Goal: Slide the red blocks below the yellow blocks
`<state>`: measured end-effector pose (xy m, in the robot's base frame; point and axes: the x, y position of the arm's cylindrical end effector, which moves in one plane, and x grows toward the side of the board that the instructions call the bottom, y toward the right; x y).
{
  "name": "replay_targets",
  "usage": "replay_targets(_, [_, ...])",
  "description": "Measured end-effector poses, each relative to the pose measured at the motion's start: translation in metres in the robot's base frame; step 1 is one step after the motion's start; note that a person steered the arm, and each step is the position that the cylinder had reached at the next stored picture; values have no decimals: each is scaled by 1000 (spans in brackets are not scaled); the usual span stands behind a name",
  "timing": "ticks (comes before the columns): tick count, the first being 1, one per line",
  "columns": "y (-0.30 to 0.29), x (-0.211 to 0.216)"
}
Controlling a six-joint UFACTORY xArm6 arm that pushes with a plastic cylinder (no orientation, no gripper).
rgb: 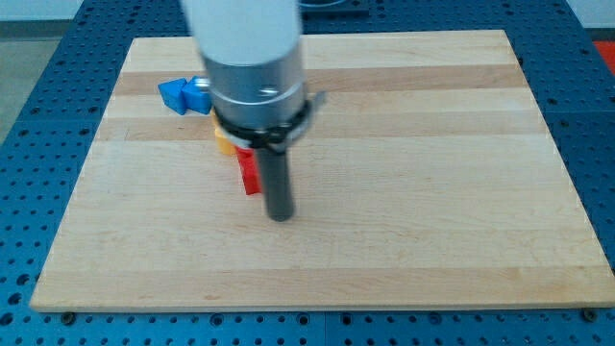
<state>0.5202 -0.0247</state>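
Observation:
A red block [249,171] lies on the wooden board [432,173] left of centre, partly hidden by the rod. A yellow block [223,143] sits just above and left of it, mostly hidden under the arm. My tip [280,217] is just right of and below the red block, close to it. I cannot tell whether other red or yellow blocks are hidden behind the arm.
A blue block [183,94] lies near the board's upper left, partly behind the arm. The arm's grey and white body [252,58] covers the upper middle of the board. Blue perforated table surrounds the board.

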Motion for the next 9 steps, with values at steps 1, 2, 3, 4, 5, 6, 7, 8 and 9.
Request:
replay_targets(1, [56, -10])
replay_targets(2, [63, -35])
replay_targets(3, [24, -35])
replay_targets(4, [-5, -35])
replay_targets(5, [-35, -36])
replay_targets(6, [-38, -36])
replay_targets(7, [-26, -36])
replay_targets(8, [16, -45])
replay_targets(9, [22, -84])
